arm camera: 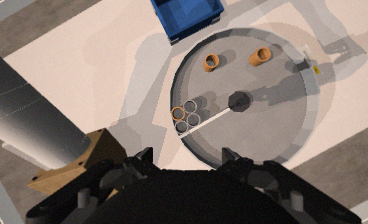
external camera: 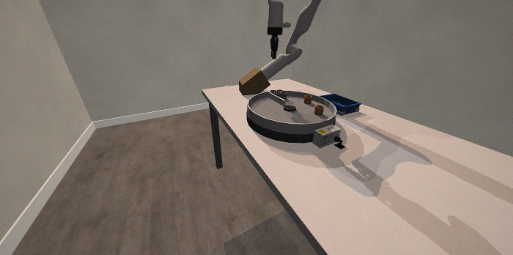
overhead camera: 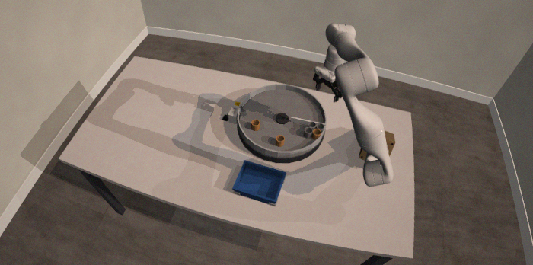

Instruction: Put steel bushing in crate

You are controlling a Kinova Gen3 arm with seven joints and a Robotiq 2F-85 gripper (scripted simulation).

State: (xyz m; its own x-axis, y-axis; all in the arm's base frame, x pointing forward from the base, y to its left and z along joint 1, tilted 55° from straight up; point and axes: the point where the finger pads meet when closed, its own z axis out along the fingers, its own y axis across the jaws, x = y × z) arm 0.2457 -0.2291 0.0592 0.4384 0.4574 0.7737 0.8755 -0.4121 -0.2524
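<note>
Three grey steel bushings stand close together on the turning table [overhead camera: 282, 150] [external camera: 289, 127] [arm camera: 270, 130], beside its white bar and near the rim; one steel bushing [overhead camera: 308, 132] is nearest the crate side. An orange bushing [overhead camera: 317, 135] stands against this group. Two more orange bushings stand apart, one orange bushing [overhead camera: 280, 142] [external camera: 308, 100] [arm camera: 211, 66] nearer the crate and the other orange bushing [overhead camera: 255, 126] [external camera: 319, 111] [arm camera: 259, 59] further round. The blue crate [overhead camera: 254, 194] [arm camera: 195, 28] looks empty. My gripper [overhead camera: 327, 94] [external camera: 273, 56] [arm camera: 187, 155] is open and empty, high above the turning table's edge region.
The white bar [overhead camera: 302, 119] [arm camera: 205, 122] runs from the dark hub [overhead camera: 282, 118] [external camera: 289, 108] [arm camera: 239, 101] to the raised rim. A small control box [external camera: 326, 136] sits beside the turning table. The brown arm mount [overhead camera: 390, 144] [external camera: 253, 83] [arm camera: 104, 150] stands at one table end.
</note>
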